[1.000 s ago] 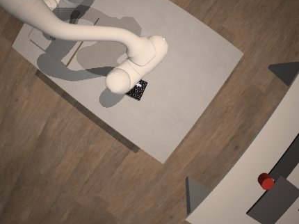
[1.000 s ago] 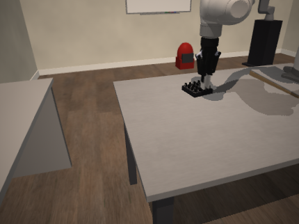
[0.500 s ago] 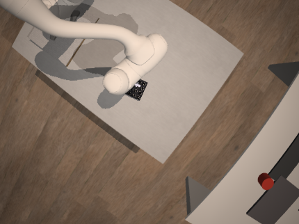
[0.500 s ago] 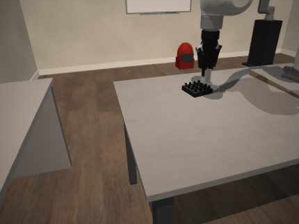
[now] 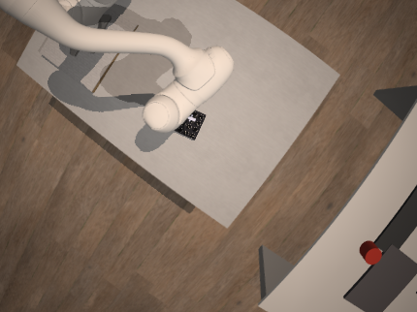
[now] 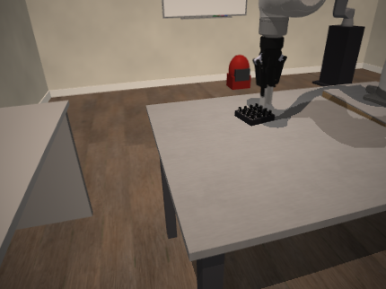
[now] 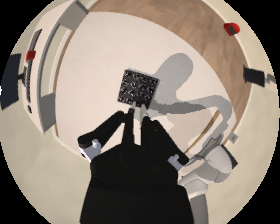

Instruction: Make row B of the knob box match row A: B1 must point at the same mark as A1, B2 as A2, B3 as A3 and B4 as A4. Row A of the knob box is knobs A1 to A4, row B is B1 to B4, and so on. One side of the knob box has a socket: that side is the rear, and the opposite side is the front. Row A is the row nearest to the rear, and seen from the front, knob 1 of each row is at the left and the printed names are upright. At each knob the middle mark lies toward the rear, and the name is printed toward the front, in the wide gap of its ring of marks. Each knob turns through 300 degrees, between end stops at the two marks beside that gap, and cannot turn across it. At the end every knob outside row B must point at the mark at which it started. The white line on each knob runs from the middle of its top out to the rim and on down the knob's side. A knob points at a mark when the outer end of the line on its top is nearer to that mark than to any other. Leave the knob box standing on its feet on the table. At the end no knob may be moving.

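Note:
The black knob box [image 5: 195,126] [image 6: 255,116] [image 7: 139,88] stands on its feet on the grey table [image 5: 272,100] [image 6: 251,173]. My gripper [image 6: 267,99] [image 7: 137,107] points straight down over the box's right rear part, with its fingertips just above the knobs. The fingers stand only a little apart and hold nothing. In the overhead view the arm's wrist covers the gripper and part of the box. The knob lines and printed names are too small to read in any view.
The arm's base and its shadow lie at the table's far end. A red object [image 6: 239,72] and a black pedestal [image 6: 341,54] stand by the wall. A second table [image 6: 27,128] is on the left; a red cylinder [image 5: 371,253] sits on a bench.

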`<state>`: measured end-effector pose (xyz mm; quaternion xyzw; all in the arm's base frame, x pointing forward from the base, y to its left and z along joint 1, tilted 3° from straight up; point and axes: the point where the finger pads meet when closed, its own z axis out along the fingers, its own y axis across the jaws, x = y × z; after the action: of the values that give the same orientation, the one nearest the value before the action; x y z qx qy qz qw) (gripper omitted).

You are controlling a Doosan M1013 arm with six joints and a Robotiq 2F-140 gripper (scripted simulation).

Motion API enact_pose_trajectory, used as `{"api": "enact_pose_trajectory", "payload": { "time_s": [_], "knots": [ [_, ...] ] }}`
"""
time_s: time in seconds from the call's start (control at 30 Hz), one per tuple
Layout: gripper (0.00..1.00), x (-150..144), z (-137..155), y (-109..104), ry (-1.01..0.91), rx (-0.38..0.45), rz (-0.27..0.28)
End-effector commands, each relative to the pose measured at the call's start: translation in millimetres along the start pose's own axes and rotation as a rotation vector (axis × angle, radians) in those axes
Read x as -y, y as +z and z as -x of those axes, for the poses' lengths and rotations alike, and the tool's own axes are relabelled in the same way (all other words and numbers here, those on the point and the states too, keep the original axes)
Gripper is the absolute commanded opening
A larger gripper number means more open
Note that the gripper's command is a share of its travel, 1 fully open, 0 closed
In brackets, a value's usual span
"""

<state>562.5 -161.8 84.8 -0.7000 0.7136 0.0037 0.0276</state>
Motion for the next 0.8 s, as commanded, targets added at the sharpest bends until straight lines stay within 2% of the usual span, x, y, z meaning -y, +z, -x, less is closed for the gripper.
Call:
{"api": "enact_pose_trajectory", "payload": {
  "time_s": [0.0,0.03,0.07,0.33,0.47,0.7,0.77],
  "knots": [
    [0.12,0,0,0,0.0,0.0,0.0],
    [0.12,0,0,0,0.0,0.0,0.0],
    [1.0,0,0,0,0.0,0.0,0.0],
    [1.0,0,0,-8,0.0,0.0,0.0],
    [1.0,0,0,-25,0.0,0.0,0.0],
    [1.0,0,0,-67,0.0,0.0,0.0],
    [1.0,0,0,-67,0.0,0.0,0.0]
  ]
}}
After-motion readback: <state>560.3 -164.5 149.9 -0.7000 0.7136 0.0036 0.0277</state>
